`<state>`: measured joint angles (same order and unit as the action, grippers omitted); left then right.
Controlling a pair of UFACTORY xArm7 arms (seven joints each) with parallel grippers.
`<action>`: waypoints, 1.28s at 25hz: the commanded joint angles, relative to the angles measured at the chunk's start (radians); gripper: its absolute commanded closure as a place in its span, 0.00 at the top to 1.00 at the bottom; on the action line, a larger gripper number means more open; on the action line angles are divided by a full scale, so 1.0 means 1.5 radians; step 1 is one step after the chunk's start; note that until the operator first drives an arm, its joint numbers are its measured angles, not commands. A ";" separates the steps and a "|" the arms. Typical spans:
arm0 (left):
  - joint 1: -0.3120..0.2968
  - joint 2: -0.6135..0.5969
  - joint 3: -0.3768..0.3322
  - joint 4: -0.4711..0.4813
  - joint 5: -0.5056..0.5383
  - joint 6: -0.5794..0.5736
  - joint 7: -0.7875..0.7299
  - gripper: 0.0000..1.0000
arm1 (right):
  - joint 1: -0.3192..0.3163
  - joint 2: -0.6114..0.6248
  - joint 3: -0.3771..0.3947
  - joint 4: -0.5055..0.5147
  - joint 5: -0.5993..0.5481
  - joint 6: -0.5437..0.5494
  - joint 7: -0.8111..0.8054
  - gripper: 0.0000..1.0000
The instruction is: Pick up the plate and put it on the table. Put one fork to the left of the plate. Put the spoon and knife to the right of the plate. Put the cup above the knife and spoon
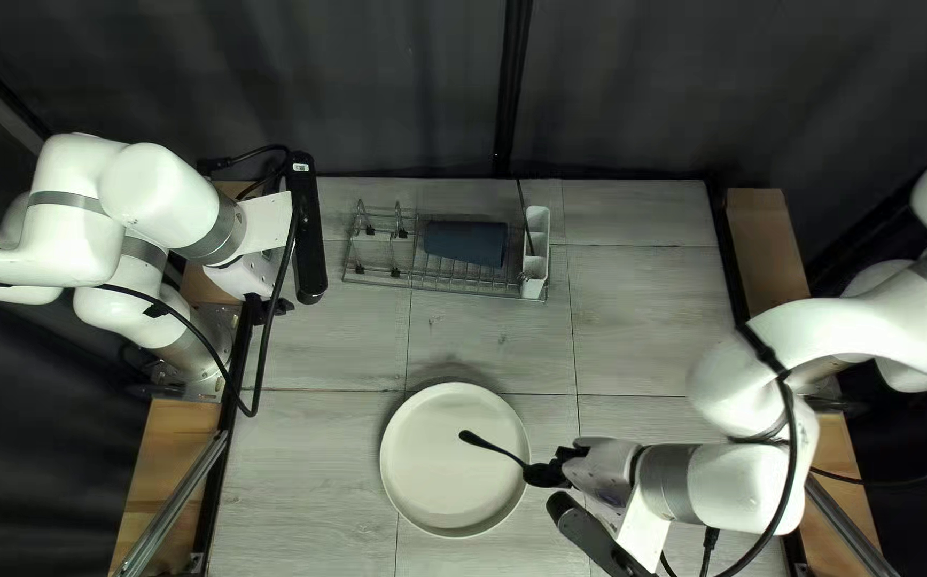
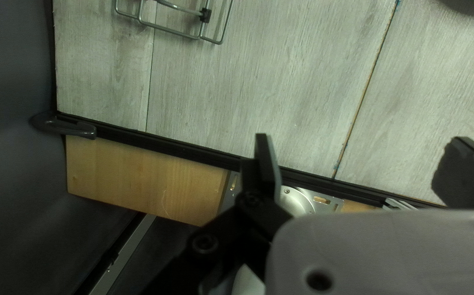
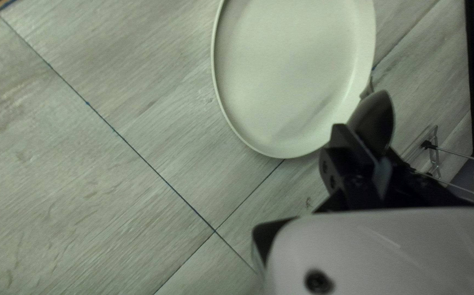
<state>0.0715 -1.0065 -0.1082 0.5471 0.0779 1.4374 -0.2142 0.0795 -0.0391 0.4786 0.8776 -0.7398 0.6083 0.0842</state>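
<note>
A pale, round plate (image 1: 453, 459) with a smooth face and raised rim sits on the wood-grained desk (image 1: 303, 470) — cut off in both wrist views; the right gripper (image 1: 559, 468) is closed on a glossy black spoon (image 1: 497, 449), its slim handle reaching over the plate, its grasped part partly hidden; a dark blue cup (image 1: 465, 243) lies sideways in the wire rack (image 1: 378, 280), well away from it; the left gripper (image 1: 273, 309) stands wide.
</note>
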 commanded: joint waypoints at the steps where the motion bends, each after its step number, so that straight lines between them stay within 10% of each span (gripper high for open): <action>1: 0.000 0.000 0.000 0.000 0.000 0.000 0.000 1.00 | 0.002 0.037 0.001 0.014 -0.047 0.001 0.032 0.00; 23: 0.000 0.000 0.000 0.000 0.000 0.000 0.000 1.00 | 0.070 0.315 -0.063 0.164 -0.403 0.051 0.075 0.00; 27: 0.000 0.000 0.000 0.000 0.000 0.000 0.000 1.00 | 0.082 0.328 -0.064 0.171 -0.412 0.063 0.086 1.00; 32: 0.000 0.000 0.000 0.000 0.000 0.000 0.000 1.00 | 0.076 0.309 -0.055 0.162 -0.383 0.064 0.076 1.00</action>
<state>0.0715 -1.0066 -0.1082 0.5471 0.0779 1.4374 -0.2142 0.2019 0.4461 0.3860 1.1298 -1.3461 0.7053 0.2143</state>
